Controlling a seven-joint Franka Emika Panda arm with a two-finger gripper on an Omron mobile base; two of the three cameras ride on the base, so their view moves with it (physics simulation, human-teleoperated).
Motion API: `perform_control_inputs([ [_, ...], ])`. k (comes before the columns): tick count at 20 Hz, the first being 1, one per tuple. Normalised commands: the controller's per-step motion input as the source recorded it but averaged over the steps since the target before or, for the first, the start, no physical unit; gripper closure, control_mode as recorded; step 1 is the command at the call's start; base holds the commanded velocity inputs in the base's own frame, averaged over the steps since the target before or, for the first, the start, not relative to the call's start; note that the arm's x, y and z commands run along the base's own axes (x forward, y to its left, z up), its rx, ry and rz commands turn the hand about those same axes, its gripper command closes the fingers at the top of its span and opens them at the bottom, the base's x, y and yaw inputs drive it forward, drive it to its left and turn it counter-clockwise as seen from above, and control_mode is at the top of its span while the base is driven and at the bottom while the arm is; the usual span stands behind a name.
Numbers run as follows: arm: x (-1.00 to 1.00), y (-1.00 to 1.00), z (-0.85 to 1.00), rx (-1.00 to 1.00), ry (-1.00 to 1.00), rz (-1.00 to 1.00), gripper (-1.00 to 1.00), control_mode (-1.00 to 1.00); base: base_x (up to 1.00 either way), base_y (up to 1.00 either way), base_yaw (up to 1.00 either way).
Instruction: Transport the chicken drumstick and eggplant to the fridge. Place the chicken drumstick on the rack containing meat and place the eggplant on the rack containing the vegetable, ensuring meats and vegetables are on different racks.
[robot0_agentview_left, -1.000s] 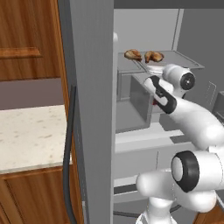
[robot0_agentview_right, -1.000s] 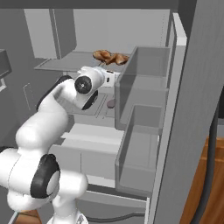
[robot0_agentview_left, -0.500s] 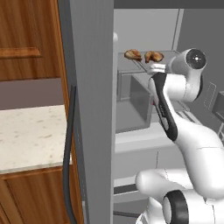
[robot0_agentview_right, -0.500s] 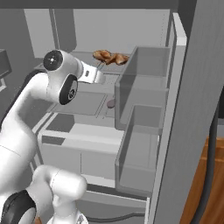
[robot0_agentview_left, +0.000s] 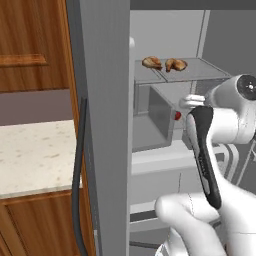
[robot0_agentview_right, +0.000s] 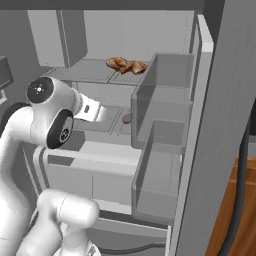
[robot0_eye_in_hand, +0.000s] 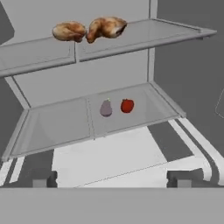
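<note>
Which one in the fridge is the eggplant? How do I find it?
Look inside the open fridge at the lower glass shelf, under the one with the brown chicken pieces. The eggplant is the small purple-grey teardrop; the thing beside it is round and bright red.

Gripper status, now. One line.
Gripper: open, holding nothing; its fingertips stand wide apart, facing the fridge shelves.

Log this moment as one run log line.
end effector: open, empty | upper fridge rack: two chicken drumsticks | lower rack: eggplant beside red vegetable
</note>
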Motion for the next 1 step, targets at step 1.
perform_control_inputs([
  [1, -1.0, 0.0, -0.06, 0.06, 0.18, 0.0, -1.0, -1.0, 0.0, 0.0, 0.0],
])
